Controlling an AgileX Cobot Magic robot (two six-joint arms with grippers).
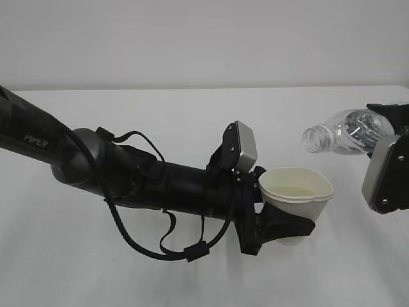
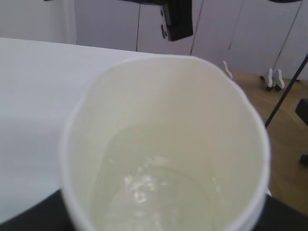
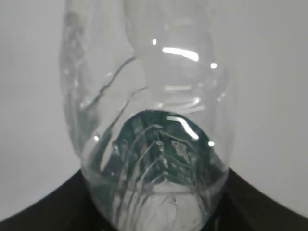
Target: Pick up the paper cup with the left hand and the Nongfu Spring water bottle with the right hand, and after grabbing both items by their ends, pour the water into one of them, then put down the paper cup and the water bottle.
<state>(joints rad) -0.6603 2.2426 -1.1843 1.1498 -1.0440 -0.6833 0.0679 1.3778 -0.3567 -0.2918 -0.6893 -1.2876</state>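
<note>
Worktop [image 1: 192,128], white and broad, fills our view to its far edge. Above it we see the left hand [image 1: 128,173], a long black arm lettered PIPER, reaching from the left edge toward the middle; its tool [image 1: 281,227] is clamped around the base of the paper cup [image 1: 296,192], held upright in the air. Water [image 2: 159,192] lies in the cup's bottom. By the right edge, the right hand [image 1: 386,169] has its tool closed on the Nongfu Spring water bottle [image 1: 348,131], tipped nearly level, open neck pointing left just above the cup's rim.
</note>
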